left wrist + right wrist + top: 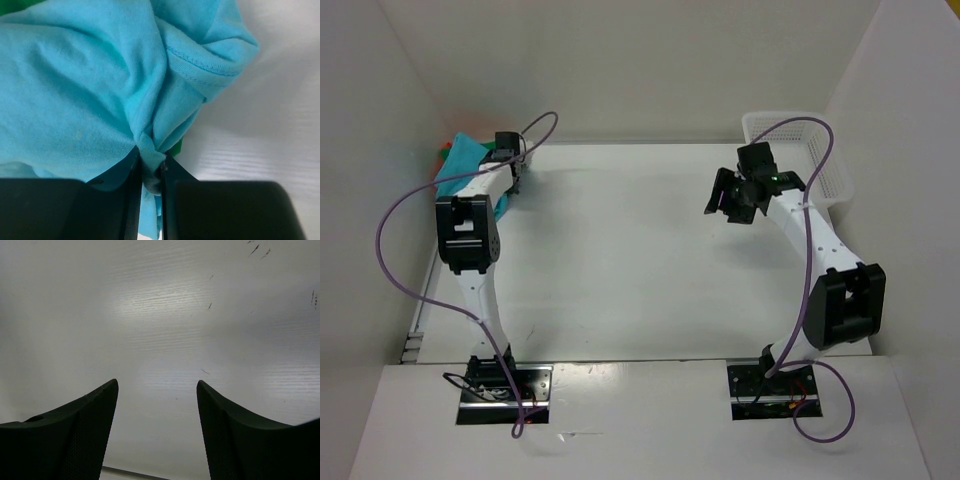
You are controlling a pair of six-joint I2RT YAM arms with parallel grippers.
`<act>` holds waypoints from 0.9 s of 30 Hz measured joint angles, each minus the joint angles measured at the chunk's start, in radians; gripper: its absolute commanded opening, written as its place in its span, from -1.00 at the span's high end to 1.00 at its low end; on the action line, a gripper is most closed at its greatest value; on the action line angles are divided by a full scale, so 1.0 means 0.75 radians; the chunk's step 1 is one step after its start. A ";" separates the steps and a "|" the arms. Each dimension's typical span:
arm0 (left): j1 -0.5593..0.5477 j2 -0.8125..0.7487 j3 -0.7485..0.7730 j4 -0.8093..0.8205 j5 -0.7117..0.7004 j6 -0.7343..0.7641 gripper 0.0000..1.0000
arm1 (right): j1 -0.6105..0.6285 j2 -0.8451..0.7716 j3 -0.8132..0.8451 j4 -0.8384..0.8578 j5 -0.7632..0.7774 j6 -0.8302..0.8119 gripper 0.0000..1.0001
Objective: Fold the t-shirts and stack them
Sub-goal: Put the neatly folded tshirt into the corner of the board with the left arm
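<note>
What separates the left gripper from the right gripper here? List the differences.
Grip: the left gripper has its jaws pinched on a fold of the turquoise t-shirt; the right gripper has its jaws apart with nothing between.
Place: the left gripper is at the far left corner; the right gripper hangs over the table near the white basket.
Both have black jaws.

turquoise t-shirt (pixel 75 90) cut off at edges, green t-shirt (pixel 176 148) mostly hidden

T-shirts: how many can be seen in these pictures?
3, all heaped at the table's far left corner: the turquoise t-shirt on top, pinched by the left gripper; the green t-shirt peeking beneath; the orange t-shirt a sliver behind. More may be hidden.
</note>
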 measured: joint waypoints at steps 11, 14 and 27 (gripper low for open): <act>0.150 -0.002 0.443 -0.261 0.244 -0.132 1.00 | 0.000 0.034 0.003 -0.002 -0.023 -0.001 -0.39; 0.176 0.036 0.540 -0.280 0.276 -0.144 0.95 | 0.000 0.037 0.004 -0.003 -0.022 -0.005 -0.39; 0.131 0.546 1.124 -0.607 0.482 -0.192 -0.30 | 0.000 0.047 0.023 -0.028 -0.011 -0.005 -0.41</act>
